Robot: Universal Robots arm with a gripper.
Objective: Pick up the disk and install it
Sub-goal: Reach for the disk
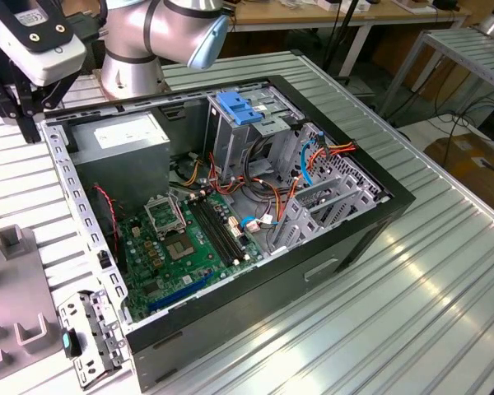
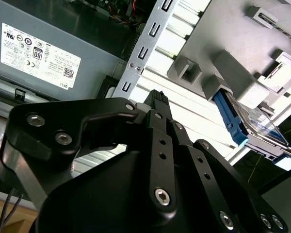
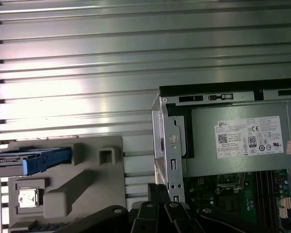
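The disk (image 2: 233, 119) stands on edge in a slot of a grey fixture (image 2: 223, 34). Its bright blue carrier frames a dark drive body. In the first wrist view the disk (image 3: 39, 160) lies at one end of the same fixture (image 3: 87, 179), a good way from my gripper (image 3: 158, 191). My gripper (image 2: 157, 97) is shut on nothing and hovers over the ribbed table near the open computer case's corner. The disk is apart from it, untouched.
The open computer case (image 1: 379, 206) takes up the table's middle, with a power supply (image 1: 123, 136), a motherboard (image 1: 189, 239) and a silver drive cage with a light-blue latch (image 1: 239, 111). The arm's white wrist housing (image 1: 34, 39) hangs above the case's far left corner.
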